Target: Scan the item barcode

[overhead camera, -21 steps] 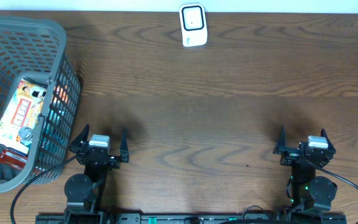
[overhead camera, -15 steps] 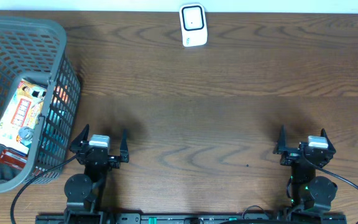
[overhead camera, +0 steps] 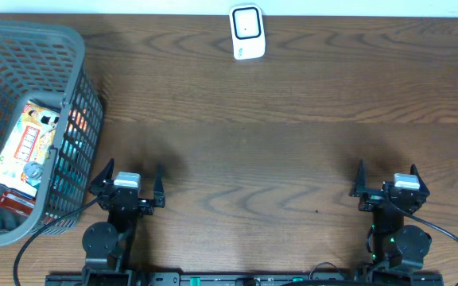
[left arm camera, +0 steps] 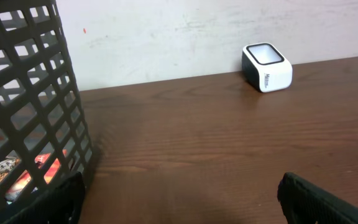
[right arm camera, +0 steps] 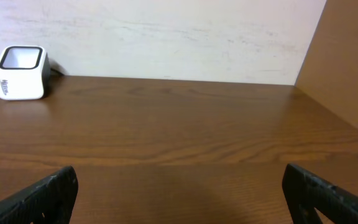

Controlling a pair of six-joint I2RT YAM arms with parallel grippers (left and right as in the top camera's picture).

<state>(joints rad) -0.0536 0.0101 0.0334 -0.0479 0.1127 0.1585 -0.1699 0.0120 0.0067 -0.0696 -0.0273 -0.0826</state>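
Across the brown wooden table (overhead camera: 277, 119), a grey mesh basket (overhead camera: 76, 48) stands at the left edge, just beside the left gripper (overhead camera: 133, 168). That gripper and the right gripper (overhead camera: 388, 170) sit well apart near the front, both spread wide and holding nothing. A colourful printed packet (overhead camera: 24, 147) lies inside the basket among other goods, and the small white barcode scanner (overhead camera: 246, 32) stands at the back edge

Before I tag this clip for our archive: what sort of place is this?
Probably a mock shop checkout on a test bench. There is a grey basket holding packaged goods, and a small white barcode scanner sits at the far edge of a wooden table against a plain wall.
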